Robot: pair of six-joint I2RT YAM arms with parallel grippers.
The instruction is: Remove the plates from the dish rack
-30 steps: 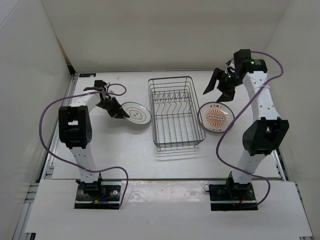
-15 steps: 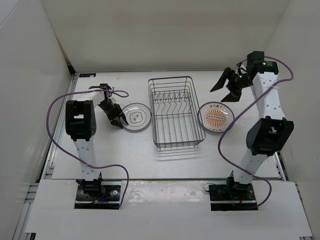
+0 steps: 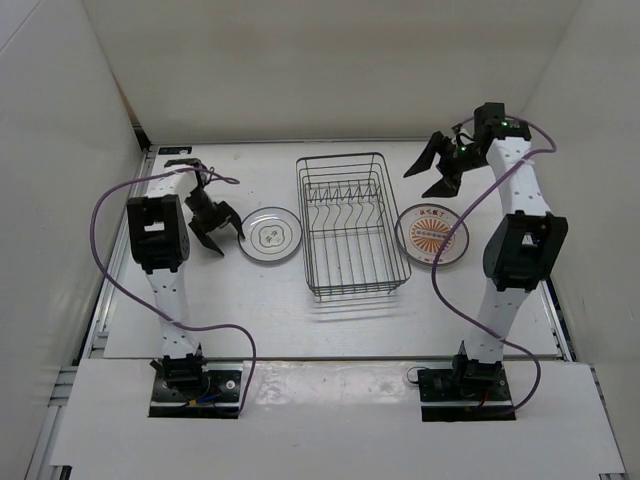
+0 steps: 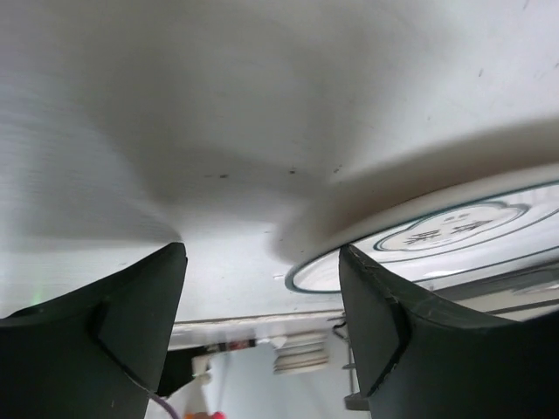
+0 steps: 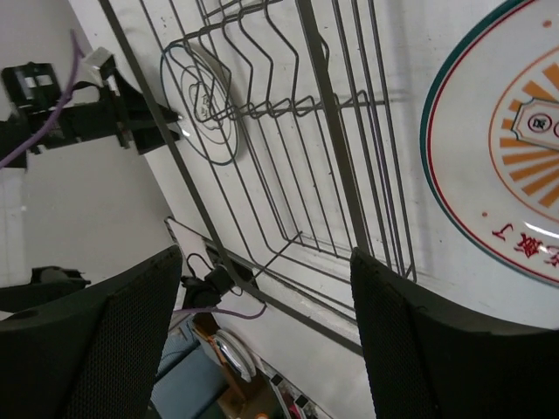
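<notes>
The dish rack sat in the middle of the table, long side running away from the arms; two plates lay flat on the tabletop outside it, one each side. The grey-motif plate was just left of the rack, apart from the wire; the orange sunburst plate just right, rim v. close to the rack's edge. L gripper hung low beside the grey plate's left rim, jaws spread, nothing betw. them; R gripper was up above the table, behind the orange plate, jaws wide apart, holding nothing.
</notes>
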